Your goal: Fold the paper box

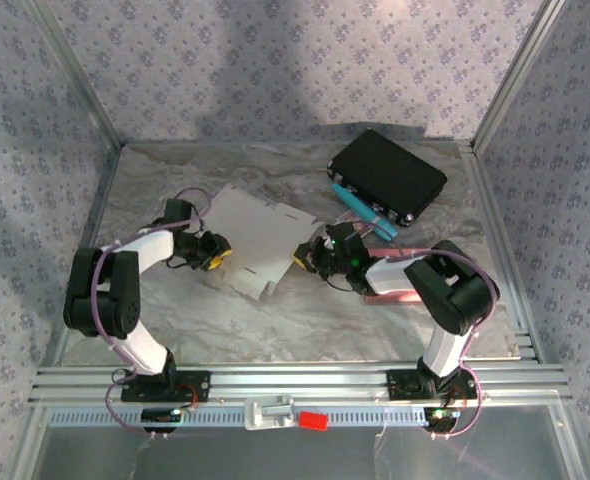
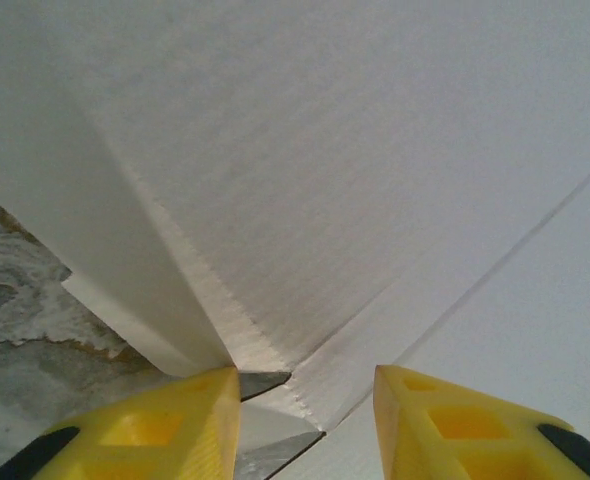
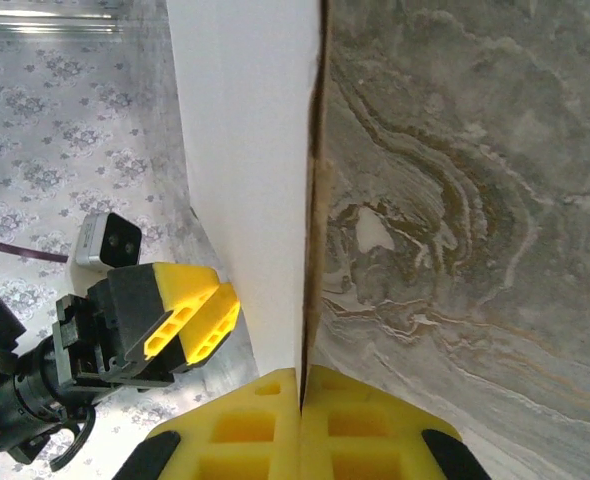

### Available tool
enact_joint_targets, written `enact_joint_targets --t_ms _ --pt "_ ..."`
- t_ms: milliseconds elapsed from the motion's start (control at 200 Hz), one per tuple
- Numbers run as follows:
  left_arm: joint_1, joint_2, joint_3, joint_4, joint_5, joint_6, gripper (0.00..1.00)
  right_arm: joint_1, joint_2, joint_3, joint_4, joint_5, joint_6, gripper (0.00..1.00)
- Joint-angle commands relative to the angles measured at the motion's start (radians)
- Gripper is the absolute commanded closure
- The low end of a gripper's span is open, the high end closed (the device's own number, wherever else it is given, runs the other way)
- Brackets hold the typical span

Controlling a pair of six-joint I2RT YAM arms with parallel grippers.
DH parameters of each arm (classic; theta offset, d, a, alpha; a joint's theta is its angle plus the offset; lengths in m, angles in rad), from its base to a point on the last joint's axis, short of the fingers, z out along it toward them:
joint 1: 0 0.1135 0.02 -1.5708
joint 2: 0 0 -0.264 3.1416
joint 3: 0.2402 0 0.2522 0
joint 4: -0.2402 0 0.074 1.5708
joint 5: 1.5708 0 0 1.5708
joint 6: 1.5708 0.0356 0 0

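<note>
Both arms are in at the middle of the table, one on either side of the paper box. The box is a white die-cut sheet, not yet formed, sitting at a slant on the marbled top between the two wrists.

The left arm rises from its base at the near rail and doubles back at a black elbow out on the left. Its white forearm reaches in to the sheet's left edge, and the left gripper sits right at that edge. Its wrist camera shows the yellow fingers standing apart, straddling a corner where creases meet. A flap is turned up beside the left-hand finger. Nothing is pinched there.

The right arm is folded tight, elbow out to the right and forearm running low and leftward. The right gripper meets the sheet's right edge. From the right wrist, the right gripper has its pads pressed together on the paper box. The thin panel runs straight out from between them, seen nearly edge-on. Beyond the panel, the left gripper faces in from the other side.

At the back right, well clear of the sheet, a black case lies with a blue-green pen-like item just beside it.
</note>
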Motion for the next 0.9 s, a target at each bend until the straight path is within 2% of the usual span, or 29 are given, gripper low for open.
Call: enact_joint_targets --t_ms 0,110,190,330,455,570,650,775,894 --pt "-0.022 -0.1 0.086 -0.089 -0.068 -0.004 0.57 -0.007 -0.083 0.082 -0.094 0.042 0.003 1.0" --pt "-0.035 -0.222 0.173 -0.191 -0.227 -0.004 0.55 -0.009 -0.165 0.202 -0.269 0.083 0.011 1.0" --pt "-0.029 -0.308 0.219 -0.216 -0.325 -0.014 0.55 -0.008 -0.21 0.339 -0.487 0.091 0.01 1.0" --pt "-0.013 -0.381 0.309 -0.217 -0.384 -0.026 0.57 0.008 -0.283 0.524 -0.808 0.141 -0.006 1.0" --pt "0.004 -0.387 0.385 -0.229 -0.347 -0.055 0.59 0.04 -0.357 0.666 -1.036 0.248 0.029 1.0" --pt "0.018 -0.365 0.425 -0.246 -0.255 -0.08 0.61 0.09 -0.342 0.818 -1.192 0.385 0.127 1.0" --pt "0.026 -0.342 0.44 -0.273 -0.188 -0.089 0.62 0.113 -0.255 0.927 -1.279 0.426 0.217 1.0" --pt "0.037 -0.311 0.44 -0.322 -0.109 -0.083 0.61 0.118 -0.047 1.11 -1.407 0.459 0.258 1.0" --pt "0.041 -0.308 0.427 -0.395 -0.067 -0.056 0.6 0.096 0.076 1.123 -1.325 0.475 0.318 1.0"
